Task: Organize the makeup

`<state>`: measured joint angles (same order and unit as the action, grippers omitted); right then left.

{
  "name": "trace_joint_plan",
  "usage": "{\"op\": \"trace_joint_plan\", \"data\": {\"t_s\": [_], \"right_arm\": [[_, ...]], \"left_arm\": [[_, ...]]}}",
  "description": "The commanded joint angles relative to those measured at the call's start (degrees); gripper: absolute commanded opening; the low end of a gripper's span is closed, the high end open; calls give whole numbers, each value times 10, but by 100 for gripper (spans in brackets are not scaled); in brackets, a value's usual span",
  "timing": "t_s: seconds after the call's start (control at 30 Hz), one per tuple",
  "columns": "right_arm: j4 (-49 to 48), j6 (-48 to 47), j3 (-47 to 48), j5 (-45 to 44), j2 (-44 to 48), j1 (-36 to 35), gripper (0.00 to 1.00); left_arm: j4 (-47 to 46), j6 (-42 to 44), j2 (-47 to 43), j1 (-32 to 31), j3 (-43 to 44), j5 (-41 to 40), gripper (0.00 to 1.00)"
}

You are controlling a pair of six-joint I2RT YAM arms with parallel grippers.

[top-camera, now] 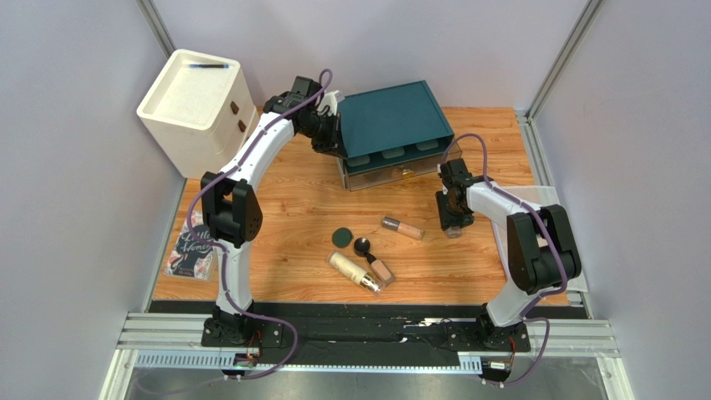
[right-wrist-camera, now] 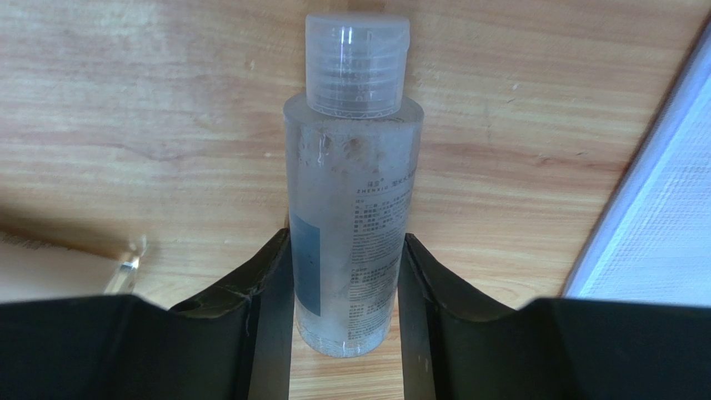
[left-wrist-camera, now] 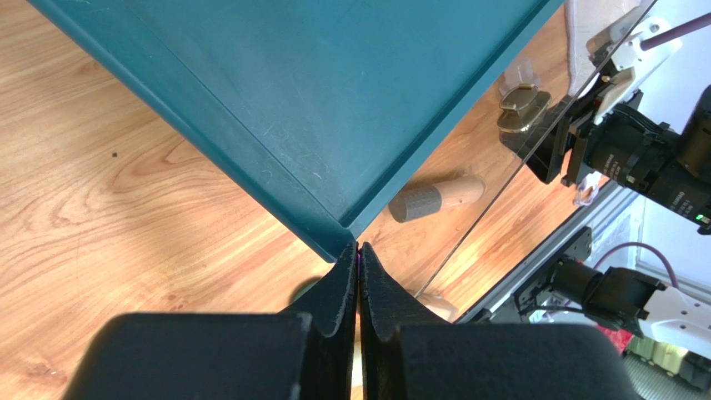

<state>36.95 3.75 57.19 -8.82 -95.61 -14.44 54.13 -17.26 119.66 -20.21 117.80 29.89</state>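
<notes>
On the wooden table lie a flat dark-green compact (top-camera: 342, 238), a small black round jar (top-camera: 363, 246), a tan foundation tube (top-camera: 402, 227), a cream cylindrical bottle (top-camera: 355, 272) and a second tan tube (top-camera: 381, 269). My right gripper (top-camera: 455, 222) points down to their right. In the right wrist view it (right-wrist-camera: 346, 242) is shut on a clear-capped clear bottle (right-wrist-camera: 355, 192), with a finger against each side. My left gripper (top-camera: 327, 137) is shut and empty, its tips (left-wrist-camera: 359, 247) at the near left corner of the teal organizer tray (left-wrist-camera: 334, 100).
The teal tray (top-camera: 392, 117) sits on a clear drawer unit with gold handles (left-wrist-camera: 521, 104). A cream cabinet (top-camera: 196, 96) stands at the back left. A dark-covered book (top-camera: 190, 250) lies at the left edge. A white sheet (top-camera: 542, 200) lies at the right edge.
</notes>
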Motion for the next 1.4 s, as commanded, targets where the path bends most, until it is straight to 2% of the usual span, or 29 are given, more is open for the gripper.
{"op": "trace_joint_plan", "data": {"t_s": [0.0, 0.27, 0.5, 0.77, 1.13, 1.37], "right_arm": [[-9, 28, -23, 43, 48, -2, 0], [49, 8, 19, 13, 187, -3, 0], [67, -2, 94, 32, 213, -3, 0], [23, 15, 187, 80, 172, -4, 0], [-21, 31, 347, 123, 49, -44, 0], [-32, 34, 389, 129, -4, -76, 0]], "left_arm": [[-2, 28, -41, -7, 26, 15, 5], [-18, 48, -56, -32, 20, 22, 5], [-28, 66, -54, -48, -29, 18, 5], [-36, 78, -36, -50, -53, 14, 5], [-38, 94, -27, -64, -79, 24, 5], [-39, 106, -43, -77, -98, 33, 5]]}}
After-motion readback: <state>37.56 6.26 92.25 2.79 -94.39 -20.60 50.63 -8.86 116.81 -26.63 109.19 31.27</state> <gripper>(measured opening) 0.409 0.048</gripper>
